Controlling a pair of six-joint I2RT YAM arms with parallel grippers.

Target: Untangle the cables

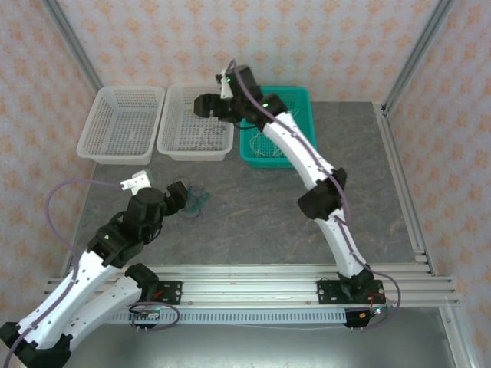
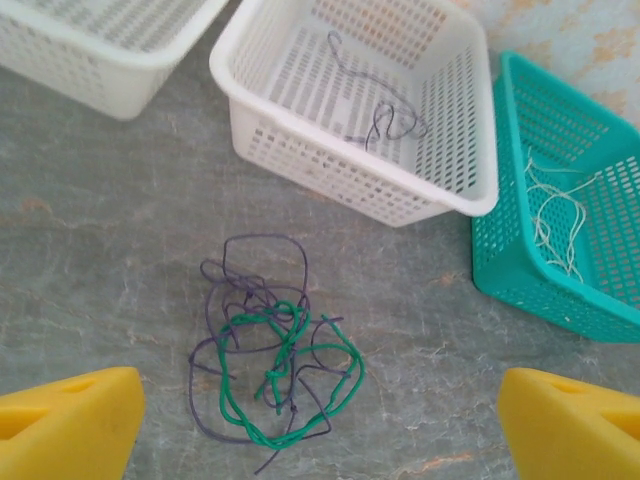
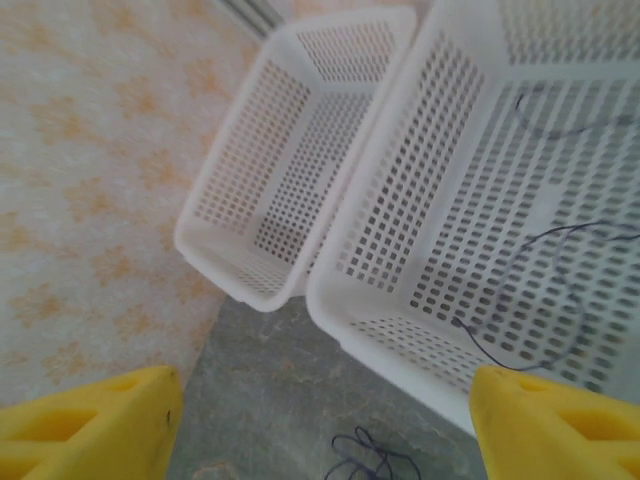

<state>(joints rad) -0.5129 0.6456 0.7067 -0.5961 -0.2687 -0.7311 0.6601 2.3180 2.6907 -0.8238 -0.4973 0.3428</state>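
Baskets line the far edge of the table (image 1: 253, 215), three by my count: two white and one teal. The left white basket (image 1: 107, 153) sits just beside the middle white basket (image 1: 192, 152). The teal basket (image 1: 288, 93) stands just beside that one on its right.

From above, my right arm (image 1: 299, 146) reaches across the teal basket and covers much of its floor. The right gripper (image 1: 204, 106) hangs over the middle white basket. On its wrist camera both yellow fingers (image 3: 90, 425) stand well apart with nothing between them. Below them I see the basket's perforated wall and a purple strand (image 3: 545, 300) lying loose inside.

The left gripper (image 1: 184, 199) hovers high over the table, its fingers (image 2: 70, 420) spread wide and gripping nothing. Just ahead of it lies one tangle (image 2: 275, 360) of cables on the bare grey surface, a green wire knotted through dark purple loops. I make out one green wire, but I cannot tell how many purple ones.

The left wrist camera shows the purple strand in the middle white basket, curled near its right wall. Whether it is one piece or two, I cannot tell. In the teal basket lie thin cream strands (image 2: 560, 215), several of them, too fine to count.

Two lilac hoses trail along the arms, one on each.
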